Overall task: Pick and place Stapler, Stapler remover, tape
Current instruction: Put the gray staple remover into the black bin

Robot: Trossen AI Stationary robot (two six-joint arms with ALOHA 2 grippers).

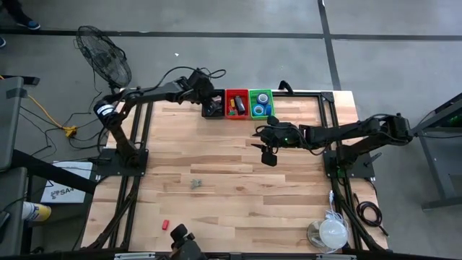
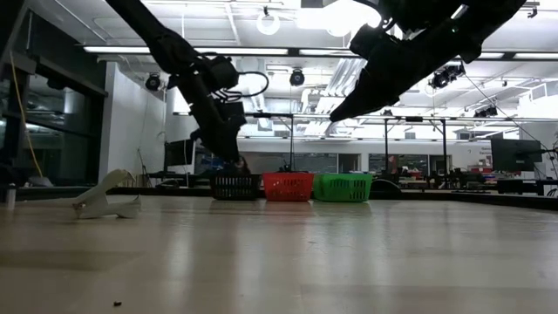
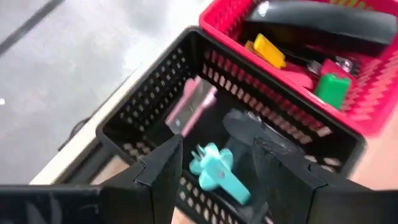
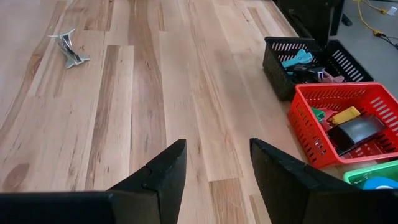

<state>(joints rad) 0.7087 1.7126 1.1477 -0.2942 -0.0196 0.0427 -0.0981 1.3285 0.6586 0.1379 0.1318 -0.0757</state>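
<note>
Three small baskets stand in a row at the table's far edge: black [image 1: 212,110], red [image 1: 236,103] and green [image 1: 260,102]. My left gripper [image 3: 217,148] hovers open just above the black basket [image 3: 149,99], which holds a teal stapler remover [image 3: 217,171], a pink one [image 3: 193,106] and a dark one [image 3: 249,124]. The red basket [image 3: 298,74] holds a black stapler [image 3: 311,25]. Blue tape rolls [image 1: 260,108] lie in the green basket. A grey stapler remover [image 4: 68,48] lies on the bare table. My right gripper [image 4: 217,155] hangs open above the table's middle right.
A small red object [image 1: 164,224] lies near the table's front left. A white round object [image 1: 332,232] sits at the front right corner. A fan [image 1: 105,54] stands off the table's far left. Bare wood [image 1: 216,155] spreads between the baskets and the grey remover.
</note>
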